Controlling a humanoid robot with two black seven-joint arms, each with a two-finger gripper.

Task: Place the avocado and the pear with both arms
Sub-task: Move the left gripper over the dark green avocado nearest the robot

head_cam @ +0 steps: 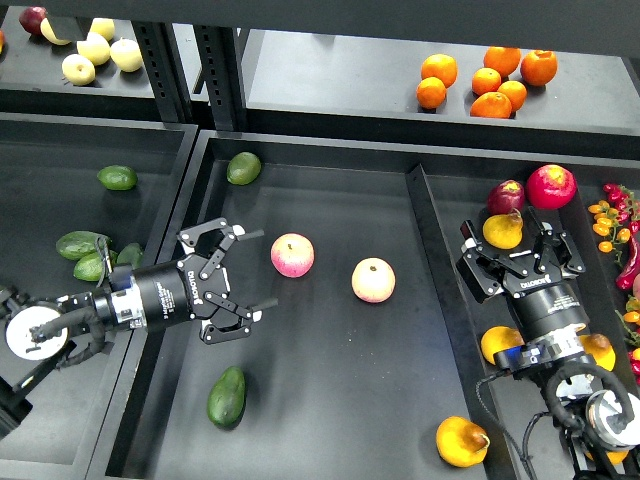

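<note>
Our left claw (243, 272), spread and empty, should descend over the avocado (227, 396) lying below it; our right claw (514, 243), spread around the pear (503, 231), should close squarely.

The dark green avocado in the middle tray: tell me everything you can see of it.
The avocado is dark green, smooth-skinned and elongated like an egg, with a slight sheen along its upper side. It looks whole and unmarked. It lies on its side on the black floor of the middle tray, near the front left corner, its long axis tilted slightly from upright in the view. Nothing touches it: the left gripper hangs open above and behind it, apart from it.
</note>
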